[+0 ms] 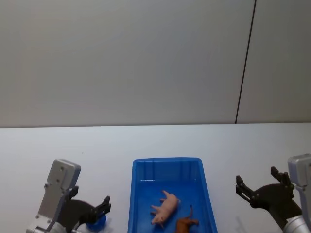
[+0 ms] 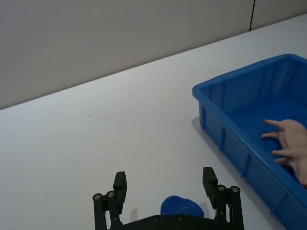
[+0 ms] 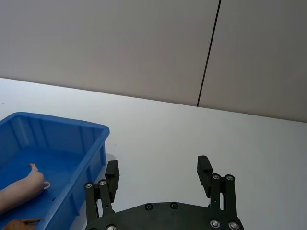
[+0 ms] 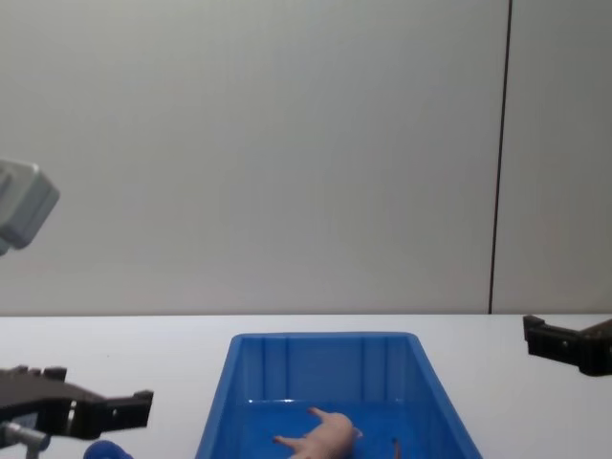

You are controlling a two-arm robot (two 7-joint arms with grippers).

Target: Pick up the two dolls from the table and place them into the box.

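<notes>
Lying inside the blue box (image 1: 167, 165), on its floor, both dolls are seen: the pale pink pig (image 1: 164, 207) is tipped on its side near the middle of the box, legs stuck out sideways, and the reddish-brown shaggy animal (image 1: 186, 224) is found just beside it, toward the box's near right corner, partly cut off at the edge of the head view. The two toys look close enough to touch, though contact cannot be confirmed.

The box is set on the white table (image 1: 58, 145), its ribbed walls sloping up to a thick rim. The left gripper (image 1: 101, 209) is held to the left of the box, clear of its wall, with the fingers spread wide and nothing gripped between them. A small blue object (image 1: 95, 221), possibly a cap or a small cup, is glimpsed on the table just under that gripper, left of the box; what it is cannot be made out.

The right gripper (image 1: 256, 185) is held to the right of the box, well apart from its rim, fingers likewise spread wide and empty. From the right wrist view, the pig's legs are picked out inside the box wall, and a sliver of the brown animal is caught at the box's near end.
</notes>
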